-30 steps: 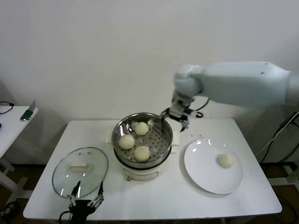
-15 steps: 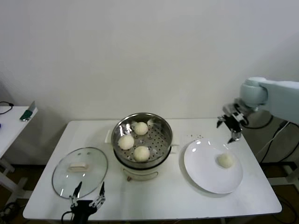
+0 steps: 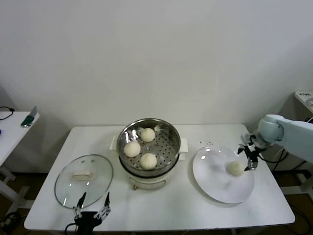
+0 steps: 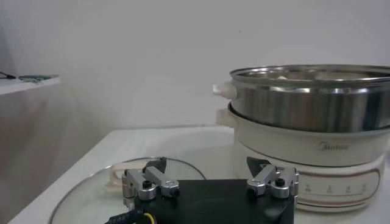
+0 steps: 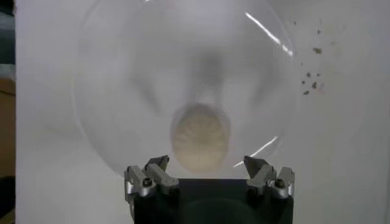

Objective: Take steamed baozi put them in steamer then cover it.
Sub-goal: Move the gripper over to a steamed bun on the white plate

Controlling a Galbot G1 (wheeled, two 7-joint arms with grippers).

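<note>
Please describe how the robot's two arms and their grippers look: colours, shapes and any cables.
The right arm is a smooth, rounded pale grey-white shell. Both the right gripper and left gripper have a black body with two silver metal fingers tipped in black. A black cable curves out at the left one.

plain white wall (image 3: 146,54) behind a white table (image 3: 161,205), side table (image 3: 10,128) at left.

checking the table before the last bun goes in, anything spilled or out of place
Only one thing: a scatter of small dark crumbs on the white table between the steamer and the plate, by the plate's far rim. The cover lies flat and the buns look intact.
</note>
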